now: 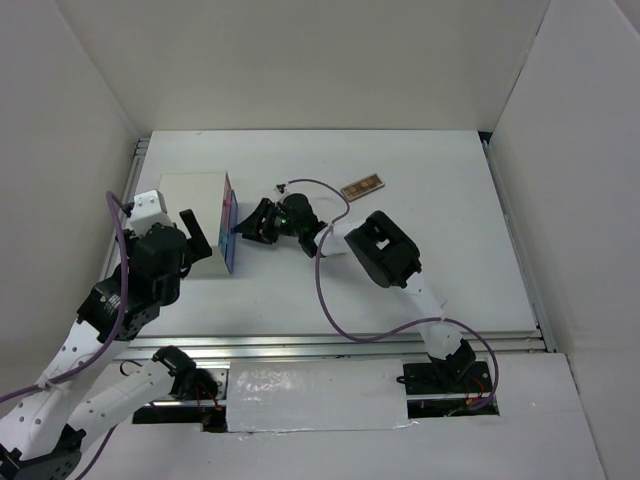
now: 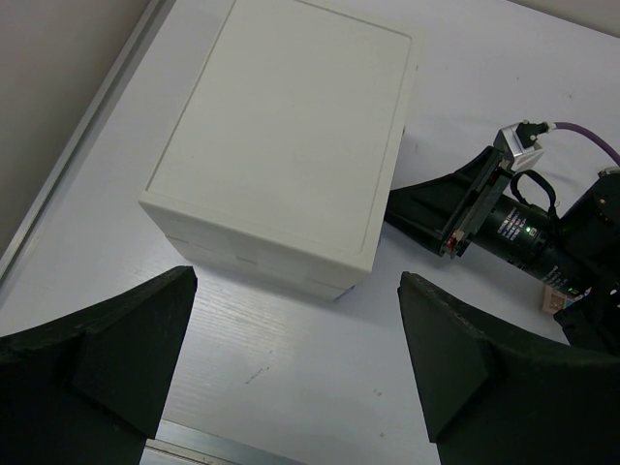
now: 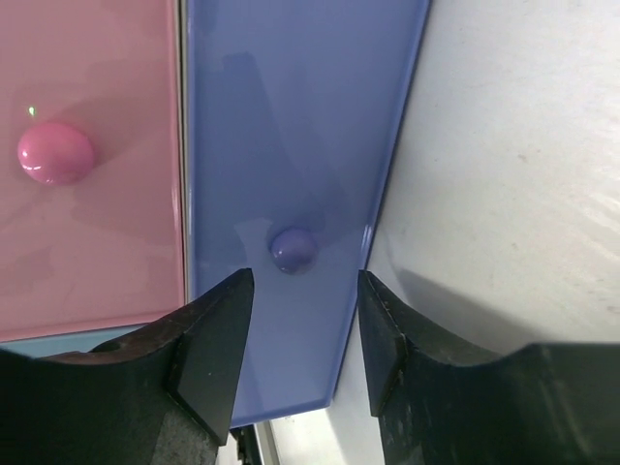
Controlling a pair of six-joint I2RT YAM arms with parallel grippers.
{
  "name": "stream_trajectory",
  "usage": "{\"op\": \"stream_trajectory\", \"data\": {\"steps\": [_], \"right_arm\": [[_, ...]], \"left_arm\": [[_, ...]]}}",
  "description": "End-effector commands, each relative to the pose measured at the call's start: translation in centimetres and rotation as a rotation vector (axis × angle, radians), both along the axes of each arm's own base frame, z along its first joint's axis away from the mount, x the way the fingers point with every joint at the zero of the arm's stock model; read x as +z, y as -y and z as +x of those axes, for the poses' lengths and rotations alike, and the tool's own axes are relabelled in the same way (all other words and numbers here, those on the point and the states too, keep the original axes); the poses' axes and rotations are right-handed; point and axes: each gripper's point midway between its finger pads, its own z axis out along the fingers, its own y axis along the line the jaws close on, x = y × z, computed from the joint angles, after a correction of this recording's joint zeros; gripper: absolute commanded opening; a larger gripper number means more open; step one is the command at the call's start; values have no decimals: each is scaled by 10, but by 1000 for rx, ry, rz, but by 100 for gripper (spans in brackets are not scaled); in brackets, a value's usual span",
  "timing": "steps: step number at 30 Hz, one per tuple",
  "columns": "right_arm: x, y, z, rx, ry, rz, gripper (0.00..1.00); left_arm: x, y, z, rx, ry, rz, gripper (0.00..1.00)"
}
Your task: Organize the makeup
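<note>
While poised with right gripper spread short of blue knob, risked slipping off, dragging box past spread left gripper.

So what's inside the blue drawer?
Can't tell. The blue drawer looks shut, so only its front and round knob show. Anything inside is hidden.

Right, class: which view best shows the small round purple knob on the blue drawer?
Right wrist: the small round purple knob is close ahead of the jaws. Top external shows drawer fronts edge-on, left wrist only the white box's casing.
</note>
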Motion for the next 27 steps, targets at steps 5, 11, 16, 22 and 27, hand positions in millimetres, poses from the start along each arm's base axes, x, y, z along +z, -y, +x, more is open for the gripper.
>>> {"op": "stream_trajectory", "data": {"steps": [5, 11, 16, 22, 27], "right_arm": [[6, -4, 11, 23, 36, 61, 52], [9, -8, 12, 39, 32, 89, 51], [12, -12, 11, 55, 24, 136, 49], [12, -16, 11, 67, 12, 147, 45], [11, -18, 9, 79, -5, 178, 42]], "left_arm": [[5, 3, 5, -12, 23, -3, 99], [4, 4, 6, -13, 17, 0, 99], [4, 3, 6, -8, 20, 1, 99], [5, 3, 6, -11, 19, 1, 99], [5, 3, 6, -11, 20, 0, 99]]}}
